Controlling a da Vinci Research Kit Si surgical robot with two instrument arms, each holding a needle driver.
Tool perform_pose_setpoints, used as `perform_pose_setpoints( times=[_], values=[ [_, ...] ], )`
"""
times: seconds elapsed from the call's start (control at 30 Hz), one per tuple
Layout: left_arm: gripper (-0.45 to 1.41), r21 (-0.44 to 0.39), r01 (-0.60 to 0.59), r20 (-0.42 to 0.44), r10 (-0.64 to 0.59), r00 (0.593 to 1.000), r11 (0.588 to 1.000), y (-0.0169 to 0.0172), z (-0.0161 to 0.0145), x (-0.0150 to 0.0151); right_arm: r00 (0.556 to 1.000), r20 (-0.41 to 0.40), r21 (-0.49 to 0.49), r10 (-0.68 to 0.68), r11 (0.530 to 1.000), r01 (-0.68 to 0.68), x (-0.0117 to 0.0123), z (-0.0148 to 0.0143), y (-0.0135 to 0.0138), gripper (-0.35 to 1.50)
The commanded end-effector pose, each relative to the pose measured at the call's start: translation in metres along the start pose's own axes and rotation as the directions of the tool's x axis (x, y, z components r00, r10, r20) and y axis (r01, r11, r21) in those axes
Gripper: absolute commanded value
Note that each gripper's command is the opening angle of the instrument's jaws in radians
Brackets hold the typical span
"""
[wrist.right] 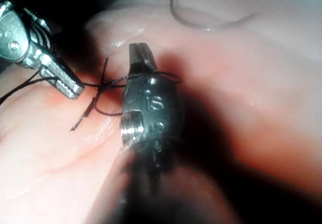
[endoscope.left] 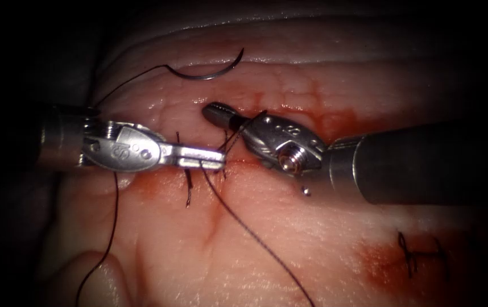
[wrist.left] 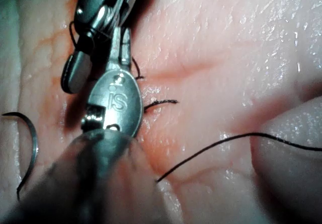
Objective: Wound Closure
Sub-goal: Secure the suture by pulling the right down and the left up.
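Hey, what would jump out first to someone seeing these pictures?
Two shiny metal tools meet over the red-stained cut: the left claw shut on the dark thread, and the right claw with thread looped around it. The curved steel needle lies free on the pale tissue above them.

Light falls bright in the middle & fades to the sides. All round it is dark, nearly black at the corners. No wall or floor can be made out thru the dark. The lit part looks wet & shiny.
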Motion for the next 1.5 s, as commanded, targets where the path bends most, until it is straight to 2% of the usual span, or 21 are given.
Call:
perform_pose_setpoints(
  times=[0.03,0.33,0.67,0.83,1.5],
  values=[
    [-0.45,0.008,0.003,0.009,-0.003,1.0,1.0,-0.0004,0.0002,-0.0006,1.0,-0.018,0.012,0.005,1.0,-0.005,-0.0006,0.0001,-0.0002,-0.35],
    [-0.45,0.044,0.042,0.049,-0.044,0.998,0.998,-0.0038,-0.0028,-0.002,0.996,-0.071,0.046,-0.055,0.997,0.058,-0.0009,-0.0022,-0.0003,-0.35],
    [-0.45,0.086,0.053,0.084,-0.06,0.995,0.995,-0.0081,-0.0025,-0.0055,0.993,-0.079,0.067,-0.092,0.993,0.098,-0.0022,-0.0043,-0.0018,-0.35],
    [-0.45,0.131,0.056,0.128,-0.073,0.989,0.99,-0.0109,-0.0024,-0.0077,0.991,-0.086,0.074,-0.1,0.992,0.107,-0.0033,-0.0051,-0.0025,-0.35],
    [-0.45,0.285,0.09,0.245,-0.163,0.956,0.954,-0.0203,-0.0027,-0.0142,0.989,-0.039,0.097,-0.145,0.984,0.148,-0.0071,-0.0078,-0.004,-0.35]
  ],
)
